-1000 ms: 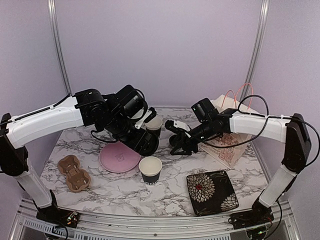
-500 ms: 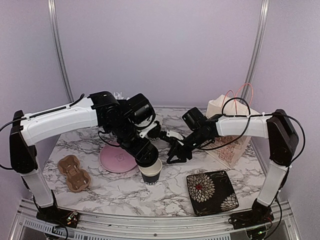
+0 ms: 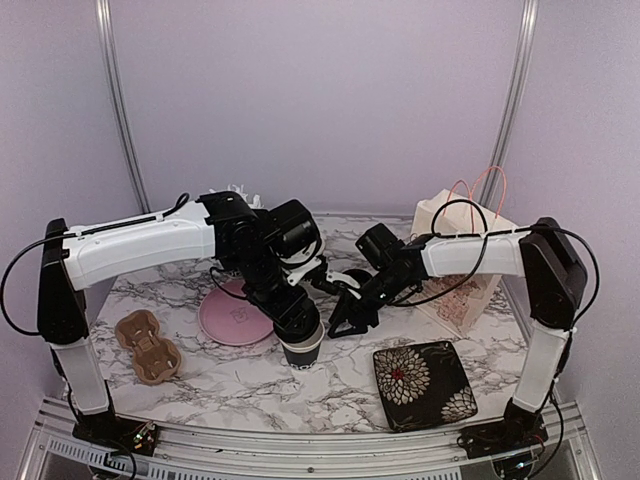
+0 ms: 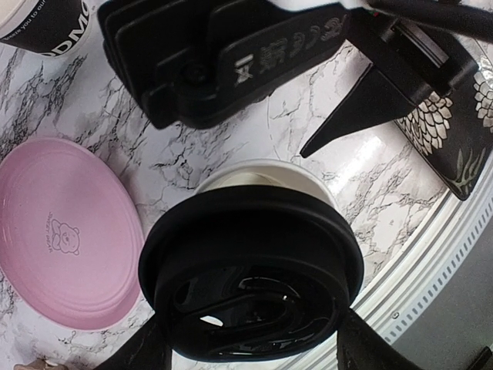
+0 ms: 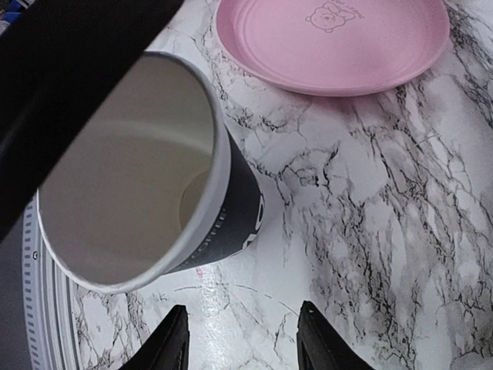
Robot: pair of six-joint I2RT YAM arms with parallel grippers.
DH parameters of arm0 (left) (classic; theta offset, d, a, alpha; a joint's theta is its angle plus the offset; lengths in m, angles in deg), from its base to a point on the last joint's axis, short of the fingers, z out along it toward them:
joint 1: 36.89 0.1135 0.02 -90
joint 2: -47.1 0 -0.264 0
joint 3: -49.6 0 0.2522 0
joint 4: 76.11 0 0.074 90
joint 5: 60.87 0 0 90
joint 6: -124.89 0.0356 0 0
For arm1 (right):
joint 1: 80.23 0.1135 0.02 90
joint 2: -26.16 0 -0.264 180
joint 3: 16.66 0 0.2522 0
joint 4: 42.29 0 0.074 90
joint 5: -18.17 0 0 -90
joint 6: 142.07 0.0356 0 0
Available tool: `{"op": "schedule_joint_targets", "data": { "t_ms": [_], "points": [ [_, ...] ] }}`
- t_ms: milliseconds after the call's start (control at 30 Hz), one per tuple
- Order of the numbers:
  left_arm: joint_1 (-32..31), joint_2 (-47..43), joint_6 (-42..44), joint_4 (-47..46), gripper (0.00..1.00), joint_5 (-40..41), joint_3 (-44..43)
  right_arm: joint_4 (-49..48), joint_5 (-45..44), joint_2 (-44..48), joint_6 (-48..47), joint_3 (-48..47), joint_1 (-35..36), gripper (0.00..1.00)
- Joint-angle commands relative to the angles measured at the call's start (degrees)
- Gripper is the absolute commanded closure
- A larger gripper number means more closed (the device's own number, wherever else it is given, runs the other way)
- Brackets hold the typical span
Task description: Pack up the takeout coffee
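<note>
One takeout coffee cup [image 3: 303, 350] stands open near the table's front, black-sided with a white rim [image 4: 262, 171] and a pale inside [image 5: 131, 177]. My left gripper [image 3: 298, 322] hangs right over it, shut on a round black lid [image 4: 250, 274] that sits level just above the rim. My right gripper [image 3: 340, 322] hangs a little above the marble just right of the cup, open, with nothing between its fingers [image 5: 173, 343]. Another black cup with white print [image 4: 42, 23] shows only its side in the left wrist view.
A pink plate [image 3: 232, 318] lies left of the cup, and a brown pulp carrier [image 3: 147, 346] sits further left. A dark floral square plate [image 3: 425, 383] is at the front right. A paper bag [image 3: 462, 275] stands behind the right arm. White sticks [image 3: 238, 190] poke up at the back.
My left gripper has carried the lid forward and down from the back until it is over the front cup. My right gripper has slid left and come close beside that cup.
</note>
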Motion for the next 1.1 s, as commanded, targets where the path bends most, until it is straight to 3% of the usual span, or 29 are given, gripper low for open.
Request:
{"op": "schedule_joint_targets", "data": {
  "t_ms": [0, 1067],
  "points": [
    [0.05, 1.30, 1.21, 1.65, 0.31, -0.25, -1.78, 0.69, 1.73, -0.43, 0.43, -2.53, 0.53, 0.54],
    [0.05, 4.43, 2.48, -0.63, 0.34, -3.26, -2.10, 1.22, 7.40, -3.80, 1.33, -3.06, 0.64, 0.58]
  ]
}}
